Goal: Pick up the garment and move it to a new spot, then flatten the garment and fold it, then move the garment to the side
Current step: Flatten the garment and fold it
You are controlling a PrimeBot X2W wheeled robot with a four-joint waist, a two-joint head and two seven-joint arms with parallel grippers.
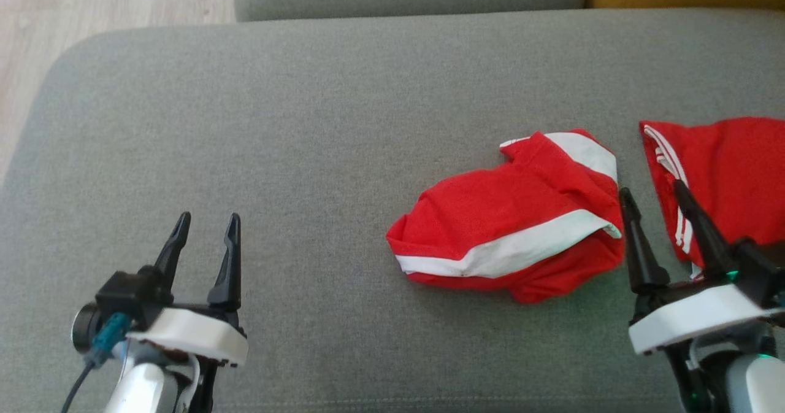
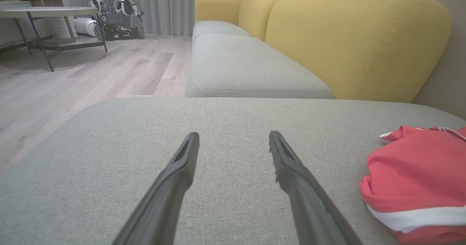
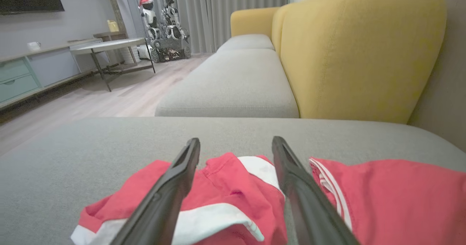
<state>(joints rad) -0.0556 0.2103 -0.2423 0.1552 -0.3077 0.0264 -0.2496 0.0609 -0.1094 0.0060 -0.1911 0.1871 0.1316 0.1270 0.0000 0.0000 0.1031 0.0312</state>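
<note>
Grey cushion (image 1: 294,118) carried the crumpled red garment (image 1: 509,229) right of its middle, white bands showing. Just beside it, at the head view's right edge, lay another red cloth (image 1: 730,167). Between the two hung the right tool (image 1: 651,189), released, fingers spread, gripping nothing. The left tool (image 1: 207,220) was released too, well apart from the garment, over bare cushion.

- Garment (image 1: 509,216) lies on the seat cushion (image 1: 276,124), right of centre.
- Second garment (image 1: 730,173) lies on the same cushion, just right of it, not touching.
- Left gripper (image 1: 208,216) is well left of the garment.
- Right gripper (image 1: 651,189) points into the gap between both garments.
</note>
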